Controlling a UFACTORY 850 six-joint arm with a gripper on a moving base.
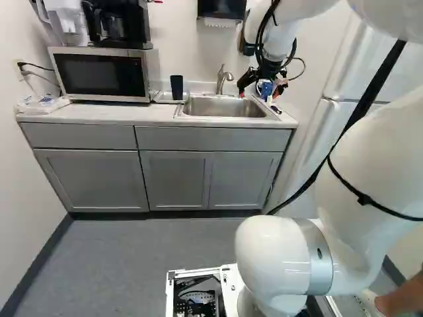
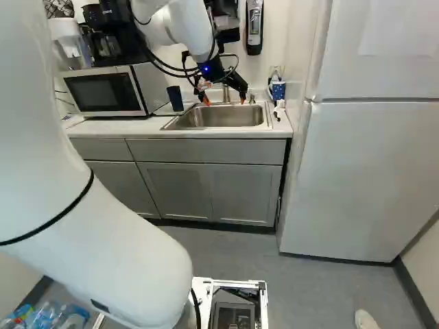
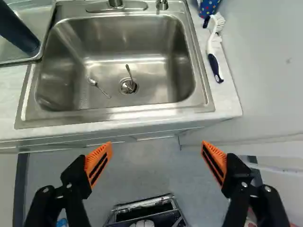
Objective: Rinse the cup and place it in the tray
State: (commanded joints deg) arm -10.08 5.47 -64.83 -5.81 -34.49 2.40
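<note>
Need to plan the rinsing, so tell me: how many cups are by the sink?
2: the dark cup in the tray, on the microwave side of the sink, and the spotted blue cup opposite, by the brush. Others may be hidden.

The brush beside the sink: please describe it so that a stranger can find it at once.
Start from the microwave and follow the counter past the metal sink. Just beyond lies the brush, white with a dark blue handle end. It is long and thin, unlike the dotted blue cup near its bristles.
</note>
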